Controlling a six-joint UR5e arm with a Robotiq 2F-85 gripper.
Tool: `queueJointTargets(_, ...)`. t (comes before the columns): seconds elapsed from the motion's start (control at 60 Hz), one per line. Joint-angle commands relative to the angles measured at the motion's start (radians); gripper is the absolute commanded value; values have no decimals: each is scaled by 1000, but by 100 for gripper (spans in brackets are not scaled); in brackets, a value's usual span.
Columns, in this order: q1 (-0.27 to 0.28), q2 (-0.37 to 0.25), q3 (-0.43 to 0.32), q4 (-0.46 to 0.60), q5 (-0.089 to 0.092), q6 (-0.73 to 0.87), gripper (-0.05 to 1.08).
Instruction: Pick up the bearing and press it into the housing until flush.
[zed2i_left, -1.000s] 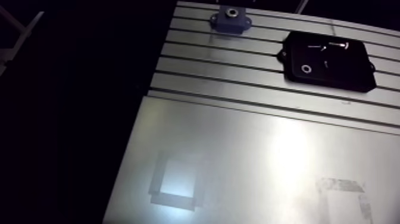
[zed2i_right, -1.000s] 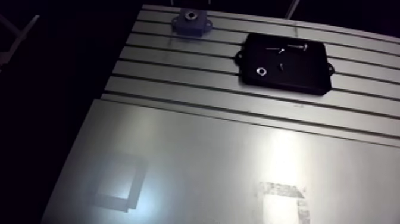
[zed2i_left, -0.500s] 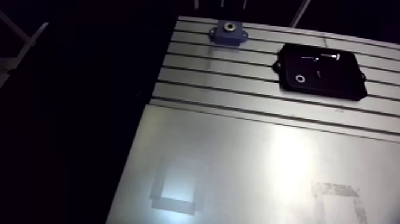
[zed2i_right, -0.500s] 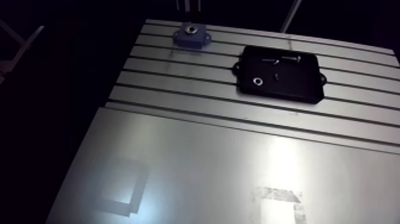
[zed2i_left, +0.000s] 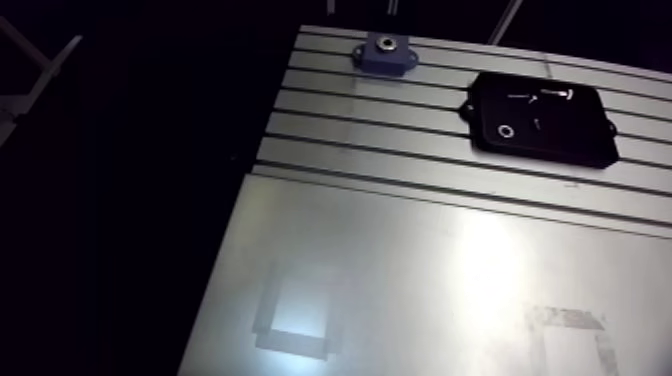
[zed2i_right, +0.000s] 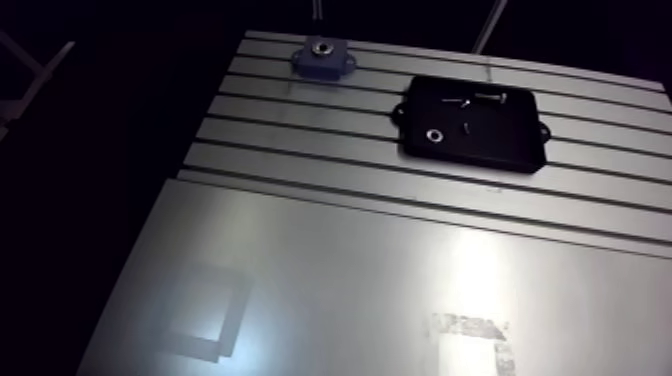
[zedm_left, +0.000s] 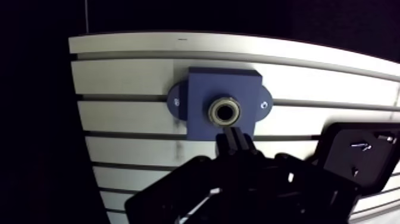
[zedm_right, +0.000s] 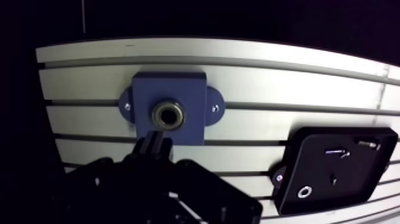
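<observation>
- Slotted aluminium table (zedm_left: 131, 77); silver ring bearing (zedm_left: 212, 111) sits in blue block housing (zedm_left: 202, 83);
- Only the view has shifted; dark gripper (zedm_left: 232, 140) clenched empty at bearing's 6 o'clock; pressing likely done.

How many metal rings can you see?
2. One ring sits in the blue housing's bore; a second ring lies loose in the black tray. No others show.

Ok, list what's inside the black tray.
The black tray holds a metal ring and a few small screws. Nothing covers its inside in the arm view.
</observation>
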Motion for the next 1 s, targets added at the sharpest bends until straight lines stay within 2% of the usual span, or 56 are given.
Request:
queueJointTargets(0.017,0,6,11,-26,-2,-5,108)
queueJointTargets(0.25,-3,24,20,-68,0,-25,108)
queueJointTargets(1.0,-5,43,30,-70,3,-27,108)
